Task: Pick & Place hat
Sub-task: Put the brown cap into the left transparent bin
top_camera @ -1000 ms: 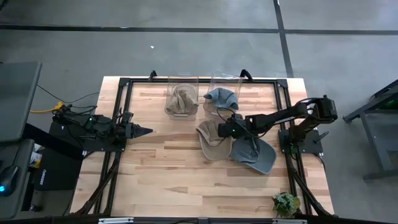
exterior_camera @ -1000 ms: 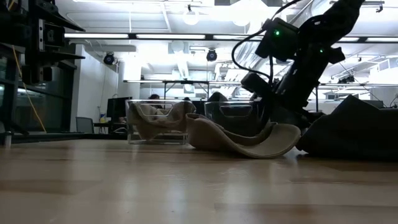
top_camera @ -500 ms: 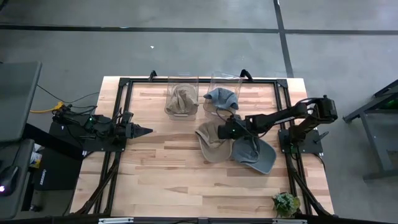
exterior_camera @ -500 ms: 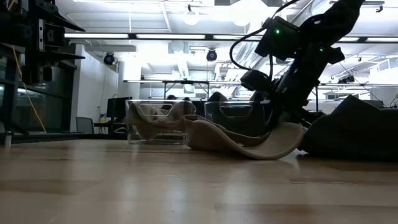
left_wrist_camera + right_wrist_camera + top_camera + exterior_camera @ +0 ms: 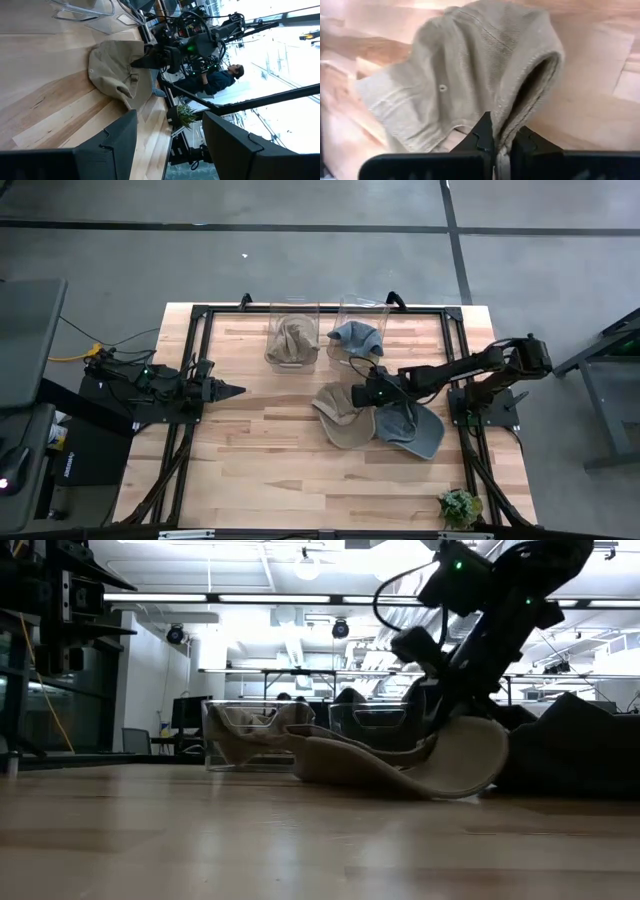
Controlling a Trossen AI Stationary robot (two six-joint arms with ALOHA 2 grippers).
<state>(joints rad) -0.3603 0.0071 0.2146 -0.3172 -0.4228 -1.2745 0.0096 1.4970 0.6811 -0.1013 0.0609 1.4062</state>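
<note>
— Two loose hats lie near the table's middle, right? Which one is being handled?

— The tan hat. It lies flat on the wooden table, its long axis running on a slant from the far left toward the near right. The edge nearest the gripper is lifted; in the low view that edge curls up off the wood while the rest still rests on it.

— And the gripper's hold?

— Its fingers are pressed together on a fold of the tan cloth at the hat's opening; the right wrist view shows the fabric pinched between them.

— What sits around it?

— A blue hat lies just beside the tan one, toward the right arm's side, its edge touching or overlapping it; I cannot tell which is on top. At the far edge stand two clear bins: the left bin holds another tan hat, the right bin has another blue hat in it. A small potted plant stands at the near right corner, well apart.

— The other arm?

— The left gripper waits at the left side of the table, pointing toward the middle, its fingers spread apart with nothing between them. A person shows in the room beyond.
</note>
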